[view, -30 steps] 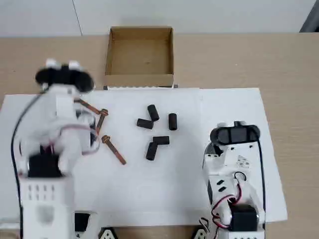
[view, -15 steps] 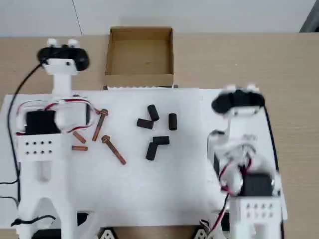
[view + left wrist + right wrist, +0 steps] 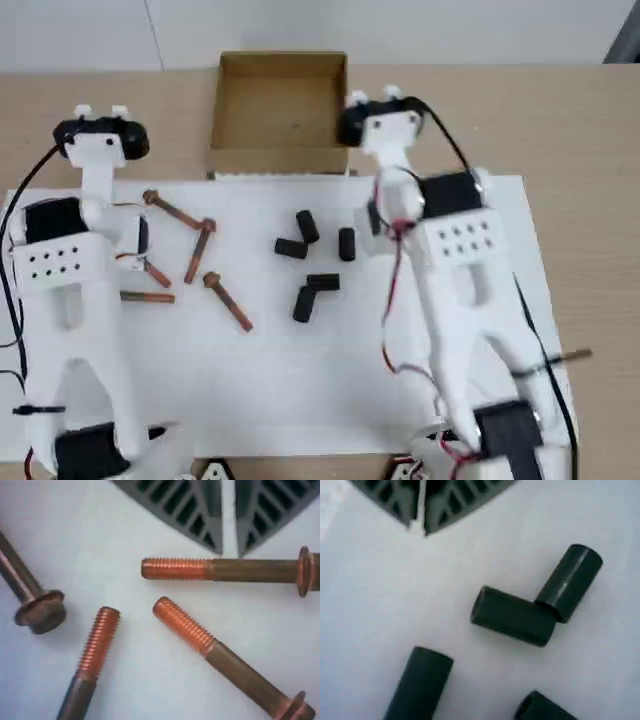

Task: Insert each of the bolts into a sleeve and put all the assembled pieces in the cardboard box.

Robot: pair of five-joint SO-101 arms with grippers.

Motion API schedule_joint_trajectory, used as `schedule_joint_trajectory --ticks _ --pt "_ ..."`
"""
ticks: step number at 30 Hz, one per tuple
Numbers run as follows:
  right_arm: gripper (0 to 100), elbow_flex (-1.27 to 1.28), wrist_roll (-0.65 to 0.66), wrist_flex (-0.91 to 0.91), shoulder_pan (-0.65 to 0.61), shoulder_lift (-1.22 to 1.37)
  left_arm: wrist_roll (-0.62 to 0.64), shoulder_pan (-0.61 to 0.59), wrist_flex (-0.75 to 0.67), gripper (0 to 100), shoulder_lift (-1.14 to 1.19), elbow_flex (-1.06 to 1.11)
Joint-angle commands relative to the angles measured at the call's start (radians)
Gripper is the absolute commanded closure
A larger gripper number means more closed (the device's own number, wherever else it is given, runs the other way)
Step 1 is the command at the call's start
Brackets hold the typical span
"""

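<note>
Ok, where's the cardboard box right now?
In the high view the cardboard box sits on the wooden table, just beyond the far edge of the white sheet, near its middle, behind the black sleeves.

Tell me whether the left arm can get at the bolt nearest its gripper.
Probably yes: the left gripper hangs by that bolt with nothing between, though its shut jaws must open first.

White paper sheet (image 3: 300, 380) on wooden table (image 3: 580, 120).
</note>
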Motion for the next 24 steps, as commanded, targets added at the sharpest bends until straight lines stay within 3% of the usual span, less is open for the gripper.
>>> schedule_joint_trajectory --ticks 1,7,24 --pt "99.2 -0.121 -0.02 0.007 -0.045 0.094 -0.005 -0.012 -0.018 99 0.017 -0.045" --pt "87.6 -0.186 -0.068 0.005 -0.065 0.265 -0.005 -0.012 -0.031 99 0.051 -0.044" --pt "87.2 -0.374 -0.061 -0.019 -0.101 0.53 -0.005 -0.008 -0.032 99 0.066 -0.042"
